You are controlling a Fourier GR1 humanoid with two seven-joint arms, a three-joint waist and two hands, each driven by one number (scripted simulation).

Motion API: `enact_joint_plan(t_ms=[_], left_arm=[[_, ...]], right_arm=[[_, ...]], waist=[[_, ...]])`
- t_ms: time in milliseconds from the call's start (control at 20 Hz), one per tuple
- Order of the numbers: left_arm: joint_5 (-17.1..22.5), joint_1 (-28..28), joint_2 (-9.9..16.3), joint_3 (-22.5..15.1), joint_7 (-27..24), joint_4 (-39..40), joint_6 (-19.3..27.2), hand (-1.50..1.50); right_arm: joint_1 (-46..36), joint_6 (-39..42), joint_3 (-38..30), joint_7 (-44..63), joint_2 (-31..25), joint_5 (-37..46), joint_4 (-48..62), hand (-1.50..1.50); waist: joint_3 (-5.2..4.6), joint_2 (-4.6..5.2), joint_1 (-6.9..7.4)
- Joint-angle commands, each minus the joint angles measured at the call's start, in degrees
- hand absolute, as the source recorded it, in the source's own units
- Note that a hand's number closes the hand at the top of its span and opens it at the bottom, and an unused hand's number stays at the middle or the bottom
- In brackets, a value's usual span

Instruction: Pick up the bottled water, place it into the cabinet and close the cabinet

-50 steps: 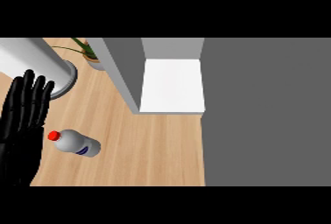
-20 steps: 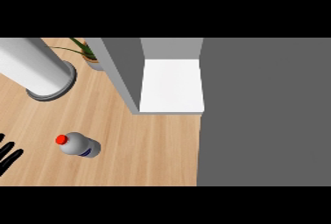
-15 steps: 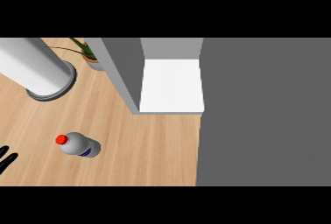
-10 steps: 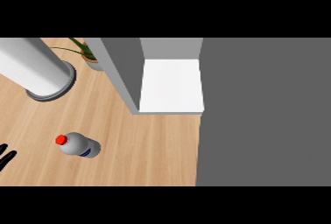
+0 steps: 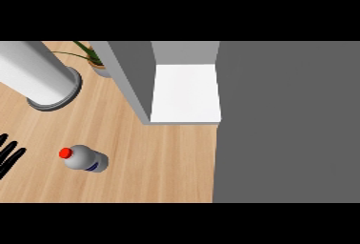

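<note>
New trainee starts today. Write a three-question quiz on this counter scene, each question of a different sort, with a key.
1. True or false: the bottled water is already inside the cabinet.
2. The bottle's cap is: A) blue, B) red, C) green.
3. Fill in: the left hand shows at the view's ___ edge.

Key: 1 false, it rests on the wooden counter; 2 B; 3 left, with straight fingers, apart from the bottle. The right hand is out of view.

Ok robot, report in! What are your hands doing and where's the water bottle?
Left hand open at left edge, holding nothing; right hand out of view. Bottled water on counter, untouched. Cabinet open, path clear.
</note>
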Motion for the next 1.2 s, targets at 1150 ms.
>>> enact_joint_plan(t_ms=[1150], left_arm=[[-46.28,-18.79,-2.1,-1.94,-37.37,43.86,-2.39,-1.5]], right_arm=[[6.26,5.0,-0.45,-7.34,-1.32,-0.54,1.79,-1.5]], waist=[[-0.09,0.19,-0.64]])
